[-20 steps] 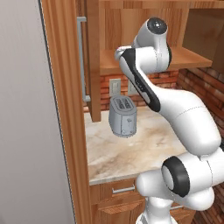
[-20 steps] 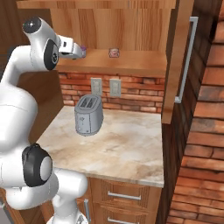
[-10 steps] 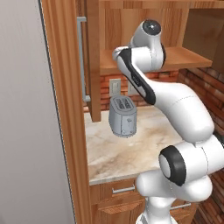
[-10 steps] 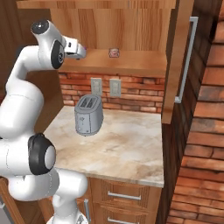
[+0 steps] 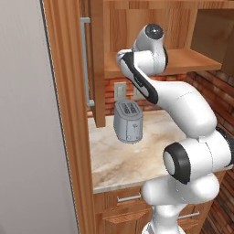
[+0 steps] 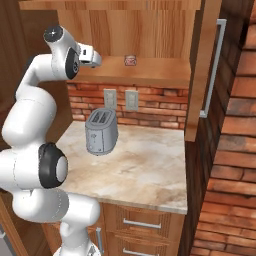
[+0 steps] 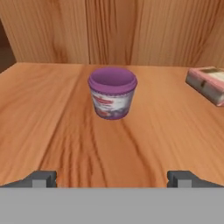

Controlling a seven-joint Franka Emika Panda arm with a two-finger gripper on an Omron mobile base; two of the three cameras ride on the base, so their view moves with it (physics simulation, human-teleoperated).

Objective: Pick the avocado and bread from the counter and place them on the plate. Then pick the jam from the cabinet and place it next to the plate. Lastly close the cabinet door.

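The arm has swung in toward the open cabinet over the last second, so the robot is lining up on the jam [image 7: 113, 92], which suggests the fetching step is under way and the door is left for later. The jam is standing upright mid-shelf [image 7: 52, 109], well back from the front edge (a pink box [image 7: 209, 84] is lying toward the right edge). The gripper [image 7: 112, 178] is spreading wide, holding nothing, and touching nothing.
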